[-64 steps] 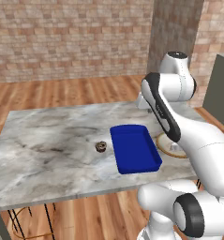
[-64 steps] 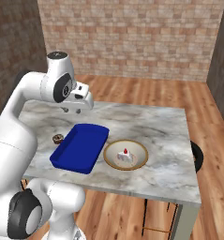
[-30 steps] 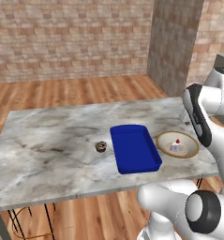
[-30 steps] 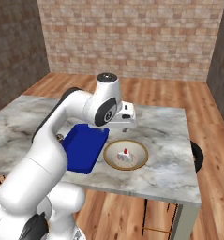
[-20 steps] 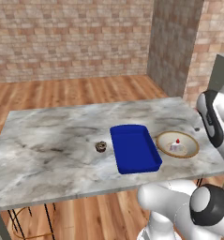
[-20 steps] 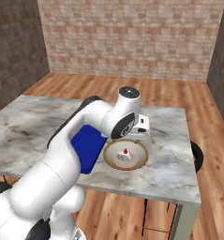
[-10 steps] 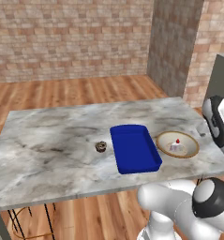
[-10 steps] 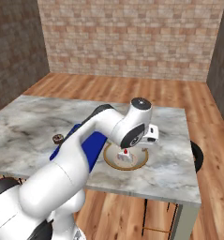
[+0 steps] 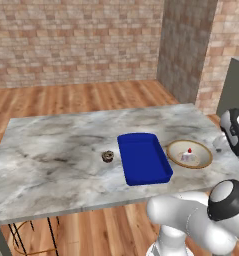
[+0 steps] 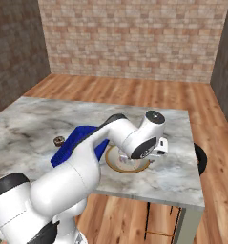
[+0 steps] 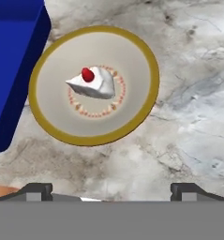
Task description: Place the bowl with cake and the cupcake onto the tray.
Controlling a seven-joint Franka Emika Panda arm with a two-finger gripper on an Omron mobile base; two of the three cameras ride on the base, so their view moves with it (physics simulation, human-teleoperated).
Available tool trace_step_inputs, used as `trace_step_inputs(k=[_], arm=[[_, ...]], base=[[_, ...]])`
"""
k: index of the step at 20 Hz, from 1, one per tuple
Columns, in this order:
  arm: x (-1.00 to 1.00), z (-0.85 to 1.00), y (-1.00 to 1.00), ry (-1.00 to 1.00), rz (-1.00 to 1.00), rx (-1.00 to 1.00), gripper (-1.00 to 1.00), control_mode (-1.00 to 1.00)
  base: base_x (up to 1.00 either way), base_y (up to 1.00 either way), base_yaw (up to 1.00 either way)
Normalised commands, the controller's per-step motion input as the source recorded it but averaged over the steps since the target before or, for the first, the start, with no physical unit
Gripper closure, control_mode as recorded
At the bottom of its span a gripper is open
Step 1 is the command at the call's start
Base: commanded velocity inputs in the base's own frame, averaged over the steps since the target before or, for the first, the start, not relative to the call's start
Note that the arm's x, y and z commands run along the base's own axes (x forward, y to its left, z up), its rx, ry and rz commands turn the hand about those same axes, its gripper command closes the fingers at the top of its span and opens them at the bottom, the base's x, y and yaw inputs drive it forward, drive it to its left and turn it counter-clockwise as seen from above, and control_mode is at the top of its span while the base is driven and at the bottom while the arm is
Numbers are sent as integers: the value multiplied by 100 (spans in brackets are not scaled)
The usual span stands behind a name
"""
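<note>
**Open gripper poised above the cake bowl**

The gripper point(image 11: 111, 190) hangs with its jaws spread wide and empty, looking down on the bowl with cake point(image 11: 93, 85), probably to line up on its rim. The bowl sits on the marble counter point(image 9: 51, 150) just beside the blue tray point(image 9: 143, 157), a short carry away. Beyond the tray, the cupcake point(image 9: 107, 156) waits on bare marble, near its far side
</note>
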Motion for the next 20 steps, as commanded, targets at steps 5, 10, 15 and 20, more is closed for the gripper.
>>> trace_step_inputs(k=[5, 10, 15, 20], arm=[[11, -34, -1, 1, 0, 8, -100, -100], [18, -26, 0, 0, 0, 8, -100, -100], [21, -30, 0, 1, 0, 5, -100, -100], [20, -36, 0, 2, 0, 2, -100, -100]], base=[[0, 0, 0], [0, 0, 0], [0, 0, 0], [0, 0, 0]])
